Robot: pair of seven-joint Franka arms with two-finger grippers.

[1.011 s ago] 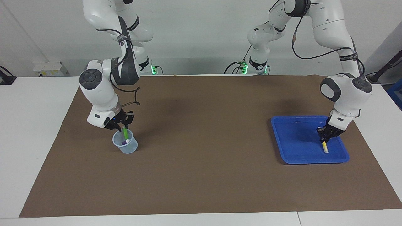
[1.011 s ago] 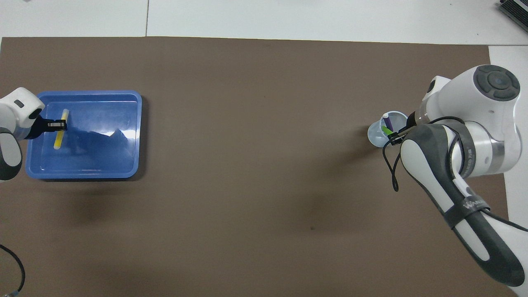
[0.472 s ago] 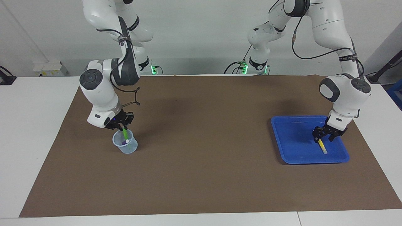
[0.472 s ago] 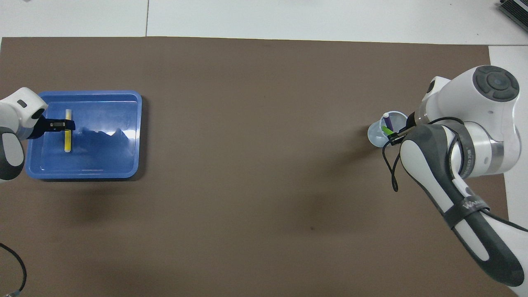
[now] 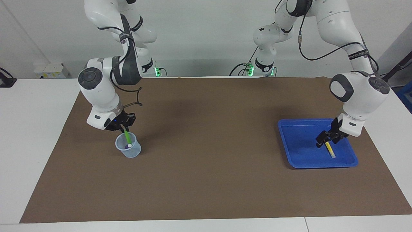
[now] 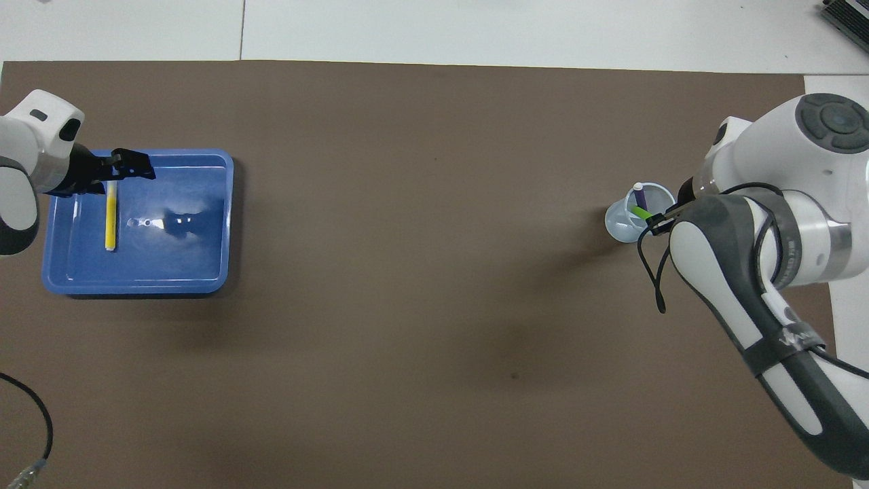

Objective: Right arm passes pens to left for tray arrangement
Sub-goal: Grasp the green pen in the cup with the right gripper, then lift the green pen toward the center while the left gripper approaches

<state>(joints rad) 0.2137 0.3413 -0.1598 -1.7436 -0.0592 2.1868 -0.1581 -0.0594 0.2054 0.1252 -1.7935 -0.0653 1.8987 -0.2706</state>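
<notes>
The blue tray [image 5: 299, 146] [image 6: 190, 258] lies at the left arm's end of the table. A yellow pen [image 5: 330, 150] [image 6: 110, 217] lies flat in it, close to its outer rim. My left gripper [image 5: 323, 141] [image 6: 139, 168] hangs open just above the tray, clear of the pen. At the right arm's end stands a clear cup [image 5: 128, 150] [image 6: 621, 224] with a green pen [image 5: 127, 138] [image 6: 641, 214] and a purple pen [image 5: 126, 147] [image 6: 638, 198] in it. My right gripper [image 5: 123, 129] is shut on the green pen's upper end.
A brown mat [image 5: 206, 145] covers the table between cup and tray, with white tabletop around it. A black cable [image 6: 27, 421] curls in at the mat's corner nearest the left arm.
My left gripper opened, let go of the yellow pen, and rose off it; the pen now lies flat in the tray. My right gripper closed on the green pen and lifted slightly.
</notes>
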